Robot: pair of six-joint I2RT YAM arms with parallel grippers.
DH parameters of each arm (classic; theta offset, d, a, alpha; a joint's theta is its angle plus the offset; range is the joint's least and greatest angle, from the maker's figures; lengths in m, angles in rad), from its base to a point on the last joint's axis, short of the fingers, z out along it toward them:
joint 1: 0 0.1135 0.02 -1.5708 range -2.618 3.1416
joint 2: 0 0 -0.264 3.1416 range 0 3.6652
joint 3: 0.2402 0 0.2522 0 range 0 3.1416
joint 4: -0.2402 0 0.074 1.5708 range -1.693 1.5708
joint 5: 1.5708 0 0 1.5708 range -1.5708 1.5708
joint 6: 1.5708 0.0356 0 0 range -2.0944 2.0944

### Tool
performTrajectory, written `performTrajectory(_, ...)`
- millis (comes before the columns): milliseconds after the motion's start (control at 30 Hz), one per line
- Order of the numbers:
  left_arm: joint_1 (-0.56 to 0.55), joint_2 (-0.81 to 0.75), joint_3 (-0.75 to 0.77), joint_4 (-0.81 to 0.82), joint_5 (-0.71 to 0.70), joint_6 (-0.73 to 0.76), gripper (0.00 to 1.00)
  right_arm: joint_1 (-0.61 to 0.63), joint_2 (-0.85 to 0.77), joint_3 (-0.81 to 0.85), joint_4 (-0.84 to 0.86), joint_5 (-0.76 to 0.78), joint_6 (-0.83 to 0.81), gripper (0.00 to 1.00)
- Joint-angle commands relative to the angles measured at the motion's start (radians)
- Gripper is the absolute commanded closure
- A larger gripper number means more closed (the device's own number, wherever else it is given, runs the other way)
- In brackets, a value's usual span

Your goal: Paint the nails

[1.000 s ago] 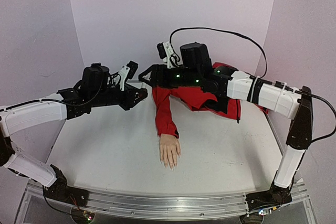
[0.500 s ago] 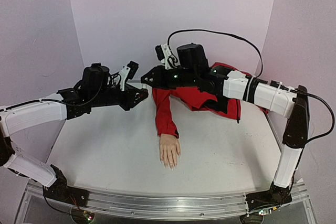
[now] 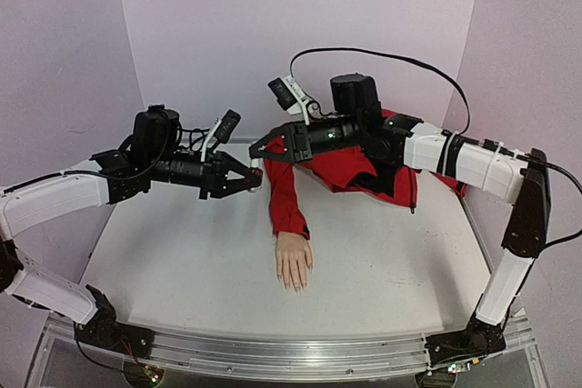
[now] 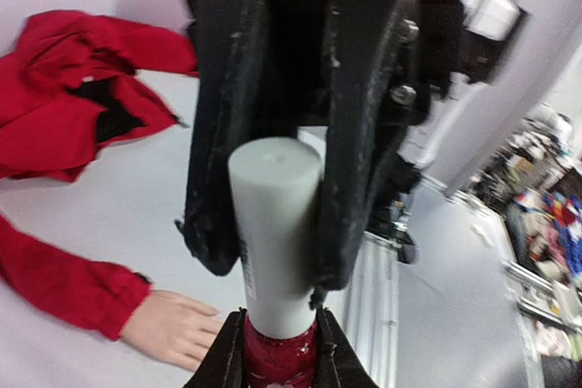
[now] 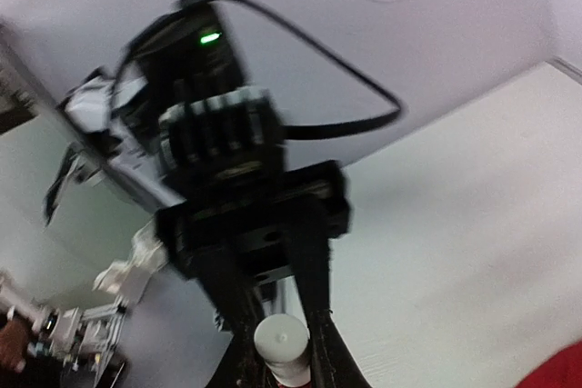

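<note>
A small dark-red polish bottle [image 4: 280, 363] with a tall white cap [image 4: 275, 224] hangs in the air between both grippers. My left gripper [image 3: 255, 175] is shut on the bottle's body, as the left wrist view [image 4: 279, 323] shows. My right gripper [image 3: 257, 148] is shut on the white cap [image 5: 281, 339], seen between its own fingers in the right wrist view [image 5: 281, 352]. The pale mannequin hand [image 3: 294, 261] lies flat on the table, below and in front of the grippers, fingers toward the front edge. The nails [image 3: 294, 286] are too small to judge their colour.
The red sleeve [image 3: 285, 199] runs from the hand back to a heaped red jacket [image 3: 364, 168] under my right arm. A black cable [image 3: 382, 53] arcs over that arm. The white table [image 3: 173, 261] ends at a metal front rail [image 3: 273, 357].
My left gripper has stretched right and tipped slightly down. My right wrist has swung and its tip has dropped a little, still close to the left gripper's tip. The mannequin hand has not moved.
</note>
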Motion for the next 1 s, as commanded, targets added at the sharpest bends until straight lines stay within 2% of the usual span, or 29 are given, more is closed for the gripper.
performTrajectory(0,-0.038,-0.048,0.085,0.145,0.435,0.03,1.0,0.057,-0.066,-0.041,0.151,-0.517,-0.092,1.0)
performTrajectory(233,-0.039,-0.056,0.06,0.145,0.352,0.032,1.0,0.057,-0.103,-0.076,0.151,-0.431,-0.114,1.0)
performTrajectory(400,-0.039,-0.052,0.032,0.145,0.222,0.024,1.0,0.058,-0.123,-0.09,0.148,-0.362,-0.127,0.99)
performTrajectory(433,-0.039,-0.057,0.025,0.145,0.18,0.026,1.0,0.058,-0.128,-0.094,0.144,-0.334,-0.131,0.94)
performTrajectory(500,-0.039,-0.071,0.008,0.146,0.07,0.022,1.0,0.057,-0.138,-0.102,0.129,-0.238,-0.137,0.72)
performTrajectory(533,-0.039,-0.082,-0.001,0.146,0.024,0.026,1.0,0.058,-0.147,-0.111,0.12,-0.148,-0.14,0.66)
performTrajectory(667,-0.04,-0.124,-0.053,0.144,-0.176,0.064,1.0,0.058,-0.191,-0.145,0.091,0.177,-0.082,0.31)
performTrajectory(733,-0.042,-0.147,-0.082,0.145,-0.267,0.088,1.0,0.057,-0.209,-0.169,0.088,0.288,-0.015,0.2)
performTrajectory(800,-0.043,-0.156,-0.097,0.144,-0.319,0.118,1.0,0.057,-0.214,-0.176,0.083,0.306,0.037,0.12)
performTrajectory(967,-0.047,-0.148,-0.095,0.143,-0.41,0.157,1.0,0.058,-0.165,-0.141,0.036,0.348,0.139,0.09)
